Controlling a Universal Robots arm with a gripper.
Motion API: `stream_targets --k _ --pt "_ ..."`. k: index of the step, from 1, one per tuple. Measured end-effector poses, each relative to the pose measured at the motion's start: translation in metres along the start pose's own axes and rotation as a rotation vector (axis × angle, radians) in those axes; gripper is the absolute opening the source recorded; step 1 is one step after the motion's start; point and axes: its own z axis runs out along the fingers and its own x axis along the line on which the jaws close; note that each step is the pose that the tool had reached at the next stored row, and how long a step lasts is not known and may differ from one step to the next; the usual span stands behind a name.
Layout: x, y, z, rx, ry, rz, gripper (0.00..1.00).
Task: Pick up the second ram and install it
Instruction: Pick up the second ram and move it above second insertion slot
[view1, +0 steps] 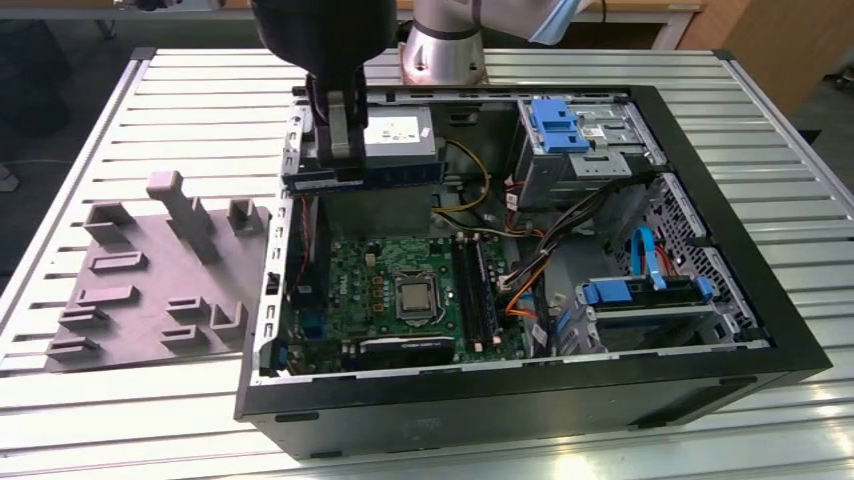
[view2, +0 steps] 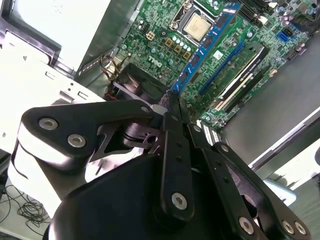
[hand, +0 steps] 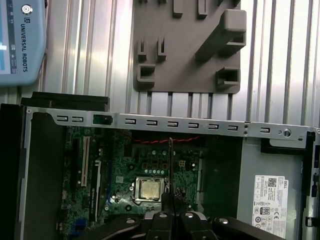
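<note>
My pincer (view1: 334, 148) is clamped on the second ram (view1: 394, 173), holding it level above the open case (view1: 534, 390), by the power supply (view1: 400, 135). The long slots (view1: 474, 290) of the green board (view1: 387, 275) lie well apart toward the exterior view's right, with open room over them. The case's side rail (hand: 170, 121) runs near, the grey block (view1: 147, 270) beyond it on the counter (view1: 134, 420). The first wrist view gives the stick edge-on above the processor socket (hand: 149, 189); the second wrist view shows its chips, and one slot perhaps already filled.

Green board (view1: 400, 290); blue second ram (view2: 202, 47); grey block (view1: 134, 300); black case (view1: 534, 400); silver ribbed table (view1: 134, 420).
</note>
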Motion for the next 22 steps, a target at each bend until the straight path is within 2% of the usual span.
stream_targets --k 22 --pt "0.0012 -0.0171 0.0035 -0.0003 0.0 0.0 0.11"
